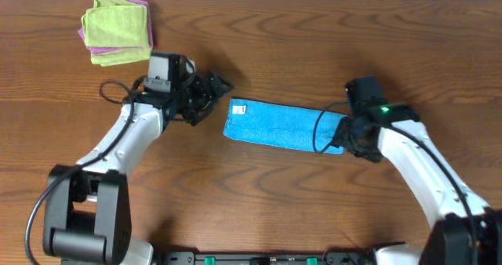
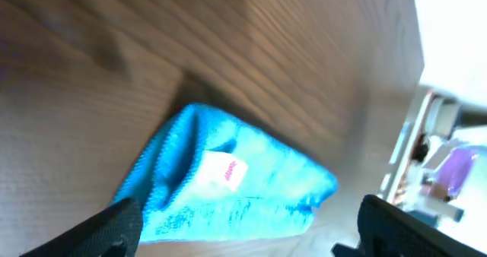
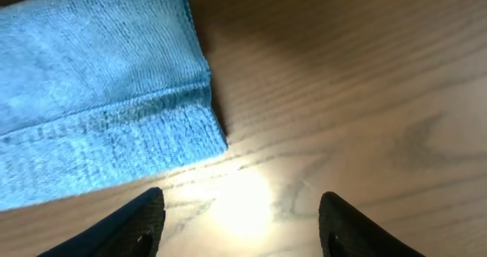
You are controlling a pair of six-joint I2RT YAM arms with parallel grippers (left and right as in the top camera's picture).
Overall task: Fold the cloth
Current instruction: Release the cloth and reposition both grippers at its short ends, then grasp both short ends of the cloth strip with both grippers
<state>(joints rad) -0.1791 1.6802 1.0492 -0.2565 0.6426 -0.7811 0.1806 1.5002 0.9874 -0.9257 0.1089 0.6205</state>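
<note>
The sky-blue cloth (image 1: 282,126) lies on the table as a long folded strip with a white tag at its left end. My left gripper (image 1: 213,92) is open and empty, just left of the cloth's left end. The left wrist view shows that end of the cloth (image 2: 228,188) with the tag, between the open fingers (image 2: 243,230). My right gripper (image 1: 354,136) is open and empty at the cloth's right end. The right wrist view shows the cloth's corner (image 3: 99,97) ahead of the open fingers (image 3: 240,223), which are over bare wood.
A lime-green folded cloth (image 1: 116,23) lies on a purple folded cloth (image 1: 110,57) at the back left of the wooden table (image 1: 314,45). The table's far edge runs along the top of the overhead view.
</note>
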